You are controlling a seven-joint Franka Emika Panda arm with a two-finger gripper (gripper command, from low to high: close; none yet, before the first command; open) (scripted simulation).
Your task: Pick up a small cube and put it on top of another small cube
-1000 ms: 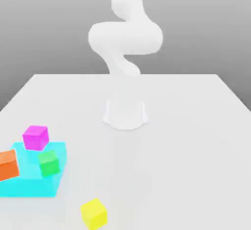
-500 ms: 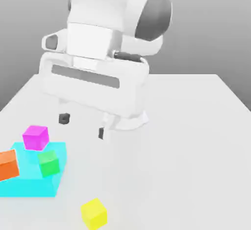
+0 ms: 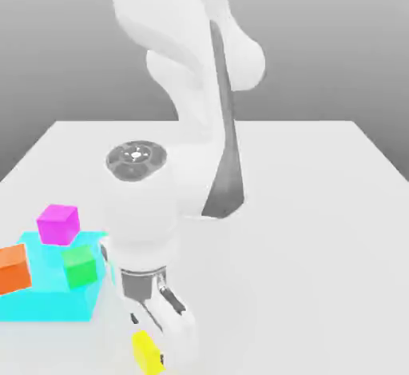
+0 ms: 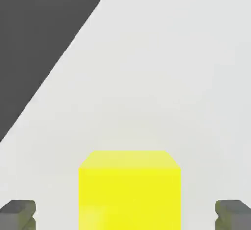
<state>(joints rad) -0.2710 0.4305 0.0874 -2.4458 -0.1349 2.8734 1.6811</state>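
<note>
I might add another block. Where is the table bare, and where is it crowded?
Bare: the white table on the exterior view's right, beyond the arm. Crowded: the left near corner, with the cyan block, magenta cube, green cube, orange cube, yellow cube.

The white robot hand (image 3: 153,348) reaches down beside the small bright yellow cube (image 3: 146,352) on the white desk (image 3: 319,245).

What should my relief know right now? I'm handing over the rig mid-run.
Gripper: open, fingers either side of the yellow cube, not closed on it.
Yellow cube: on the table, near the front edge in the exterior view.
Magenta cube and green cube: on the cyan slab.
Done: approach.
Left: grasp, lift, stack.
</note>
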